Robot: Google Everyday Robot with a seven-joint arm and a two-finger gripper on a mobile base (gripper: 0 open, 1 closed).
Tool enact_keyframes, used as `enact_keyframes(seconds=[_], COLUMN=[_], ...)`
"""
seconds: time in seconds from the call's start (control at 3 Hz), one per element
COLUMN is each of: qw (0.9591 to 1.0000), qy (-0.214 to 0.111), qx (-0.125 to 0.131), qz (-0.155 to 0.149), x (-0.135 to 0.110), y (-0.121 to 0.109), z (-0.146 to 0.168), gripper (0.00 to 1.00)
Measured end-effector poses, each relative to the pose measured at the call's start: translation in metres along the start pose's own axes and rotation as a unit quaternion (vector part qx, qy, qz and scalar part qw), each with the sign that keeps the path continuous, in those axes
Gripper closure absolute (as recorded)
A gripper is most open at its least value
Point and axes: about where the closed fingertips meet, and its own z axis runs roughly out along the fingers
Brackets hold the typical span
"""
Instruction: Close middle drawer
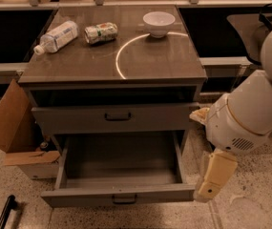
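Observation:
The middle drawer point(119, 193) is pulled far out of the grey cabinet. It is wide and grey, with a low flat front and a small dark centre handle point(124, 200), and its inside looks empty. Above it is the taller-fronted grey drawer point(114, 117). The lowest drawer is hidden below. My gripper point(212, 184) hangs as a cream piece under the big white arm point(250, 116). It sits just right of the open drawer's front right corner, close to it or touching.
On the cabinet top point(140, 61) lie a plastic bottle point(57, 36) and a crushed can point(101, 33), and a white bowl point(158, 23) stands there. An open cardboard box point(16, 137) stands on the floor at the left. A dark bar point(5, 211) lies at the bottom left.

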Motion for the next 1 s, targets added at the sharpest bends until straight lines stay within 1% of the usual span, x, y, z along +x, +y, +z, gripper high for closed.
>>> enact_keyframes(seconds=[0.33, 0.67, 1.0], qw=[0.9992, 0.997, 0.9932], qy=[-0.018, -0.038, -0.059], qx=[-0.035, -0.066, -0.098], qz=[0.005, 0.006, 0.017], x=[0.016, 0.033, 0.044], y=[0.004, 0.012, 0.026], z=[0.061, 0.13, 0.192], gripper=[0.0, 0.0, 0.0])
